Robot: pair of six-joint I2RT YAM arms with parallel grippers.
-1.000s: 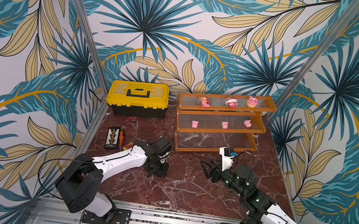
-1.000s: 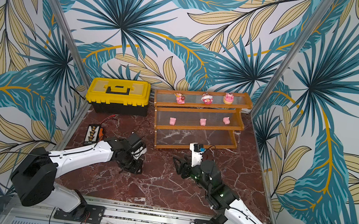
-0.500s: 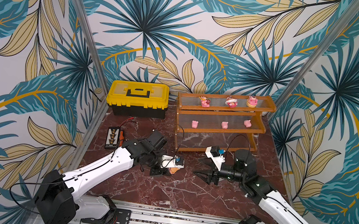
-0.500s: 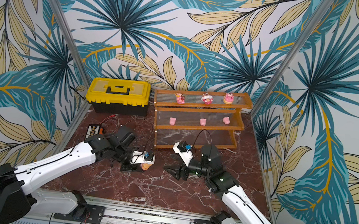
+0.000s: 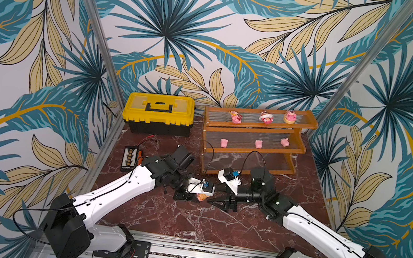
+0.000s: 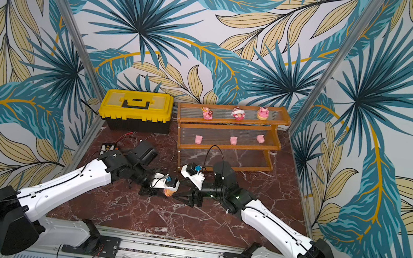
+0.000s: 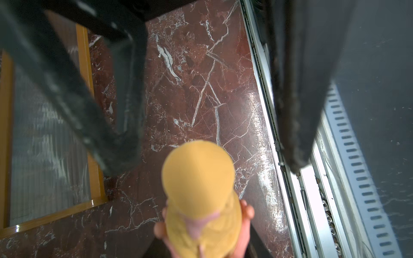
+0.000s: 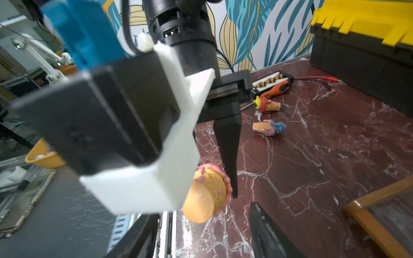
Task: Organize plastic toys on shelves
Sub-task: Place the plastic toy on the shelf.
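My left gripper (image 5: 200, 197) hangs well up over the middle of the table, shut on a tan ice-cream-cone toy (image 7: 201, 196) with pink at its top; the cone's blunt end sticks out towards my right gripper (image 5: 213, 196). The right gripper is open, its black fingers (image 7: 297, 111) standing either side of the cone's end without touching it. The shelves (image 5: 308, 120) stand at the back right in both top views: three pink characters (image 5: 266, 117) on the top tier, three pink piglets (image 5: 258, 143) on the middle tier. Two more cone toys (image 8: 269, 127) lie on the table behind the left gripper.
A yellow-and-black toolbox (image 5: 158, 113) stands at the back left. In front of it lie a black connector board (image 5: 130, 158), an orange-handled screwdriver (image 8: 274, 88) and a red cable (image 8: 312, 78). The metal rail (image 5: 183, 244) runs along the table's front edge.
The left arm has risen from near the table and the right has reached towards the middle. The left gripper's cone toy and the right gripper's fingertips now meet there.
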